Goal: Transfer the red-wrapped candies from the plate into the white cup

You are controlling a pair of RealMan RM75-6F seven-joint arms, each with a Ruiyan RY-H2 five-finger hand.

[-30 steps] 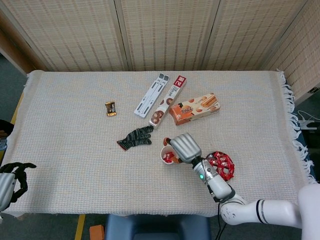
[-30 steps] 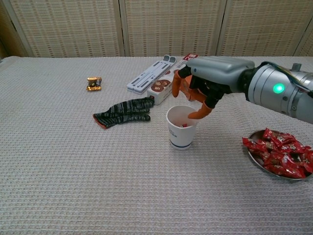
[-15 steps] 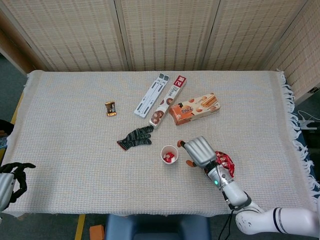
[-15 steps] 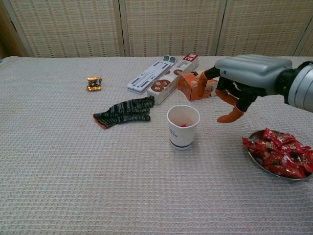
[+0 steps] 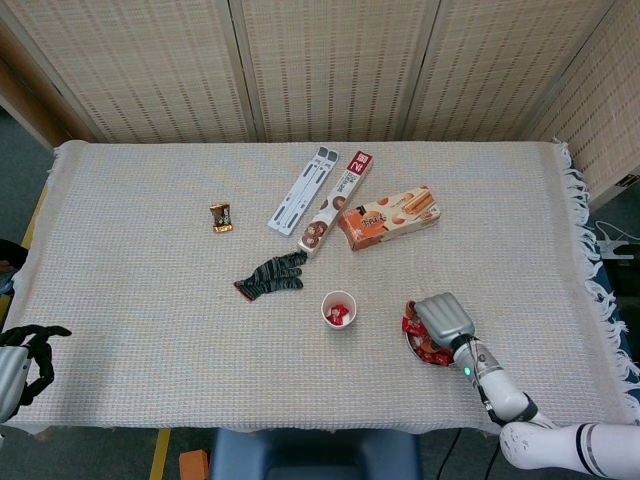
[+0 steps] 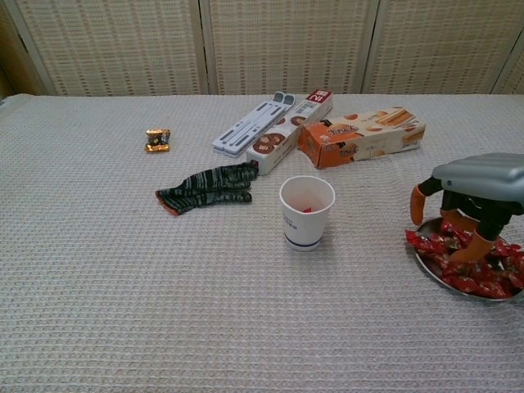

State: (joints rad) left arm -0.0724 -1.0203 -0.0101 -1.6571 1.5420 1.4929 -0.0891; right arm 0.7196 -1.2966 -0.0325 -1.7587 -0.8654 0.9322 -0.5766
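Right robot hand back over the plate

Right robot hand [image 6: 468, 211] had moved off the cup [image 6: 307, 212] and across to the plate [image 6: 430, 266], where it sat low over the candies [image 6: 471, 274], fingers [image 6: 417, 205] spread and curved down. Fingertips looked to be among the wrappers, but whether one was pinched could not be told. Cup stood upright mid-desk, unmoved, with a red candy visible inside. Plate lay to the cup's right, apart from it, piled with red-wrapped candies. Left robot hand [image 5: 25, 362] hung at the desk's [image 5: 150, 300] left front edge, fingers curled loosely and apart, holding nothing, same spot as before.

Other stuff unchanged: dark glove [image 6: 209, 187] flat just left of the cup, orange box [image 6: 360, 139] behind the cup, long cookie box [image 6: 293, 131] and white strip [image 6: 254, 124] side by side to its left, touching. Small gold-wrapped piece [image 6: 157, 139] lay alone, well left.
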